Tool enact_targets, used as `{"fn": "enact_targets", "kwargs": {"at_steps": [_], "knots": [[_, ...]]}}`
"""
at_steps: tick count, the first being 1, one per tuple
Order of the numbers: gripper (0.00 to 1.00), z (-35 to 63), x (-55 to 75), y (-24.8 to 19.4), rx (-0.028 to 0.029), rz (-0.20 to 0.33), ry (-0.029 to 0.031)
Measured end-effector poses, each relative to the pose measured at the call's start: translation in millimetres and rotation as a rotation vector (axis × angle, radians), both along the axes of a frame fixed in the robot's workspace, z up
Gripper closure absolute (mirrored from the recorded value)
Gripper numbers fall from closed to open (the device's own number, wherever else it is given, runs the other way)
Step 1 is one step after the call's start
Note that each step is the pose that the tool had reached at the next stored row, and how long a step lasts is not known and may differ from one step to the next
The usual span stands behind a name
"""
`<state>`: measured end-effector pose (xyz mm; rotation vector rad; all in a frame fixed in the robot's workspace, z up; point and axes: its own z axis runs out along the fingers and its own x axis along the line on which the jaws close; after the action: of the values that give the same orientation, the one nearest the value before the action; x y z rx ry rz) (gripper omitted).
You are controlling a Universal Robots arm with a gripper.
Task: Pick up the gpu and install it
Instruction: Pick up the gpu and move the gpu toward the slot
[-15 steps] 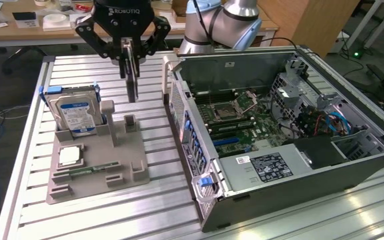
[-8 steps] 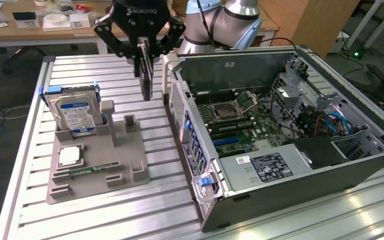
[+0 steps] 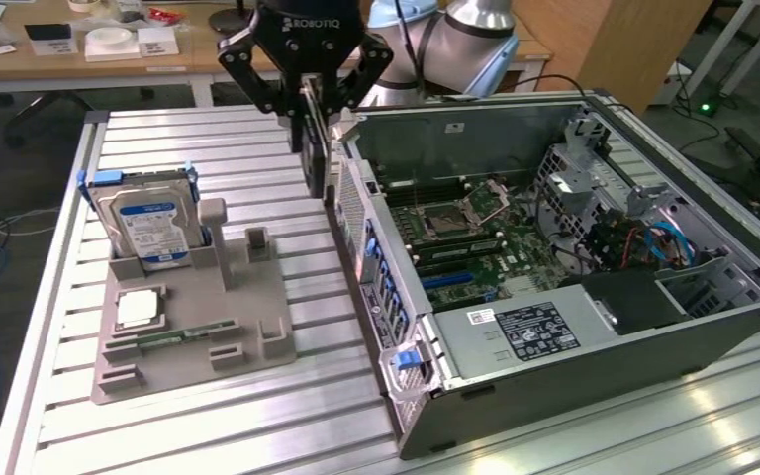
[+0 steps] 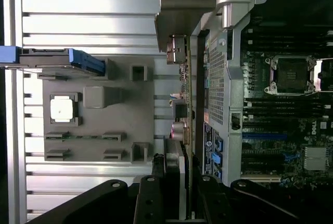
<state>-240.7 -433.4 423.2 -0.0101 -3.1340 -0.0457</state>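
The gpu [image 3: 314, 148] hangs on edge in the air, a thin dark card with its silver bracket [image 4: 179, 5] at one end. My gripper [image 3: 309, 99] is shut on its upper edge, with the black fingers [image 4: 156, 182] clamped on both faces. The card hovers just outside the rear wall [image 3: 353, 213] of the open computer case, above the slatted table. In the wrist view the gpu [image 4: 183, 104] is seen edge-on beside the case's perforated rear panel [image 4: 216, 78]. The motherboard [image 3: 486, 237] with its blue slot [image 3: 466, 280] lies inside the case.
A grey fixture [image 3: 195, 317] on the exterior view's left holds an upright silver hard drive [image 3: 149, 228], a square processor chip [image 3: 139, 307] and a green memory stick [image 3: 175, 334]. The case's power supply [image 3: 532, 332] and drive cage [image 3: 697, 282] fill its near end. Desks stand behind.
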Motion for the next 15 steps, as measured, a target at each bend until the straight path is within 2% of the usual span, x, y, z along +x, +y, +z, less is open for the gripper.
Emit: {"fn": "enact_targets", "kwargs": {"at_steps": [5, 15], "knots": [[0.72, -1.1, 12.8, 0.0, -0.0002, 0.000, 0.0000], [0.72, -2.8, 51.0, 0.0, -0.0001, 0.000, -0.0001]]}}
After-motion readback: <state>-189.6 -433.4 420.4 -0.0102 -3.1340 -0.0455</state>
